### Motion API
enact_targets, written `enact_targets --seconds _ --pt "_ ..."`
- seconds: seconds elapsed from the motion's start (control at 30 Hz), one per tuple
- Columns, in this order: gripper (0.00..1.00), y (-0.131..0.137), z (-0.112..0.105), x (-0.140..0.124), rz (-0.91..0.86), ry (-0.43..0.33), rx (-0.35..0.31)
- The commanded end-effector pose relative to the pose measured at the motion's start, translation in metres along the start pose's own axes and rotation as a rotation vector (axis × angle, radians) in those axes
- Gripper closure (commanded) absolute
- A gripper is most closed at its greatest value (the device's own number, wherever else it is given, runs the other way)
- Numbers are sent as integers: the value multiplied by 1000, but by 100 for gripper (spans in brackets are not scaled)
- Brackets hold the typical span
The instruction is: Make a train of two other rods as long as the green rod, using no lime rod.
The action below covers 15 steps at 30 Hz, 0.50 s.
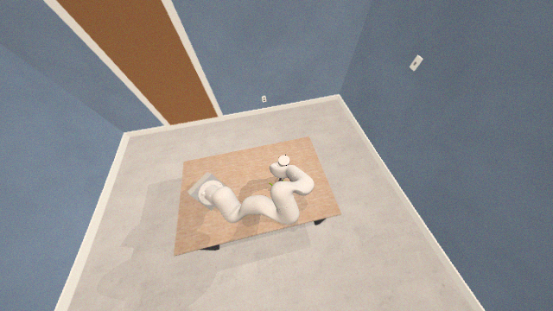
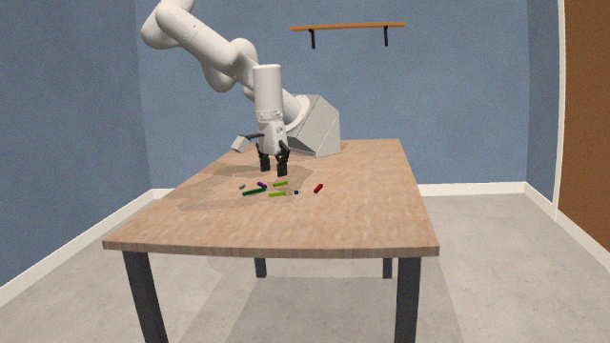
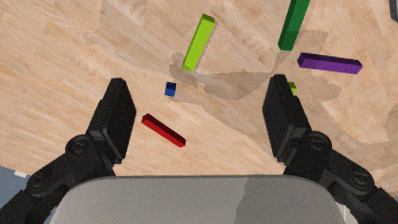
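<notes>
We find no readable text, label, brand, number or sign in any of the three views. The rods on the table carry only plain colour, and the arm's white casing and the grey base housing show no markings we can make out. The two small white wall plates seen from above are too small to show any lettering.

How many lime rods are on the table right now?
2. One lime rod lies just below the open gripper; the other lime rod lies nearer the camera, between the green rod and blue rod.
</notes>
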State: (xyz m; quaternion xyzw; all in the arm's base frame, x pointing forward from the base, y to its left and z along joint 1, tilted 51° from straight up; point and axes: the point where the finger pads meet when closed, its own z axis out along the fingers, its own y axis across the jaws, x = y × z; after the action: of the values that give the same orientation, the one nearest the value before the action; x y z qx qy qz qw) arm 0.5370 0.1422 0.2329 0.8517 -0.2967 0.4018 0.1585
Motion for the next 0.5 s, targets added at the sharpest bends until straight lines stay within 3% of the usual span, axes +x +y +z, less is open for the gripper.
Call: enact_targets --seconds 0.0,0.2,0.47 --pt "0 0 0 0 0 0 1" --pt "0 0 0 -1 -43 0 1" --pt "0 5 0 -6 -321 1 1"
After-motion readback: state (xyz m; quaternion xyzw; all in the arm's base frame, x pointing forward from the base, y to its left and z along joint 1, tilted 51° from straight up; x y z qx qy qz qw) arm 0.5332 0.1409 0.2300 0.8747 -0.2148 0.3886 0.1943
